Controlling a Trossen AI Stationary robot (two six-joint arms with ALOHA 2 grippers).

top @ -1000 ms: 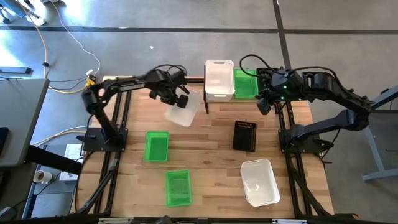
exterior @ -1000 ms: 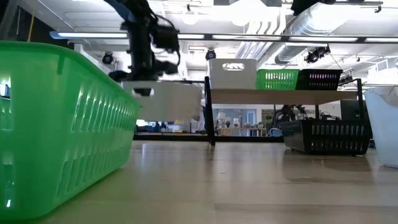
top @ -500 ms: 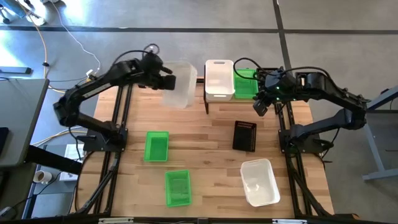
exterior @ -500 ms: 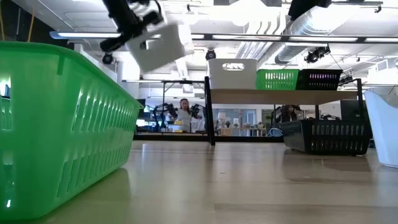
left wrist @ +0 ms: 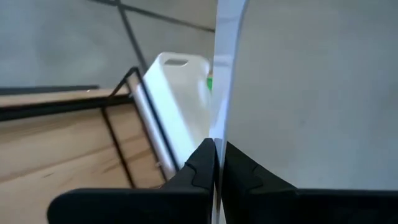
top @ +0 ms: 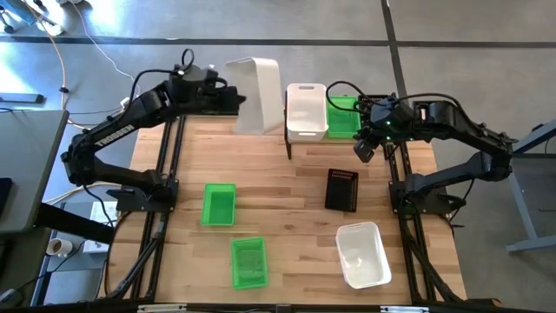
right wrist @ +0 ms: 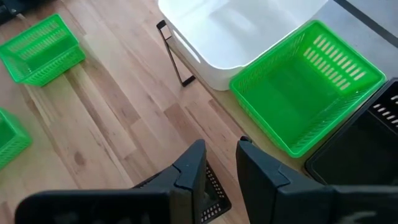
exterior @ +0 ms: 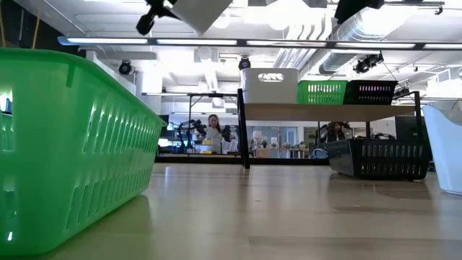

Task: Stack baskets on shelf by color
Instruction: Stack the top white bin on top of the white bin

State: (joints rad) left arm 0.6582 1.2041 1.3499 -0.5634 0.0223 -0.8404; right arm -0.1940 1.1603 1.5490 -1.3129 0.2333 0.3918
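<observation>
Hidden: black basket on the shelf (top: 289,132), covered by right arm in high view.
Left gripper (left wrist: 217,163): clamped on white basket (top: 257,96) wall, basket tipped on edge.
Right gripper (right wrist: 219,165): fingers apart, empty.

Bright, even overhead light; my low view shows long ceiling strip lamps (exterior: 289,42) at twelve o'clock. Soft short shadows lie on the pale wooden tabletop (top: 287,200). The big bright-green mesh plastic basket (exterior: 72,144) at nine o'clock is near-lens and soft. My left wrist view is blurred.
</observation>
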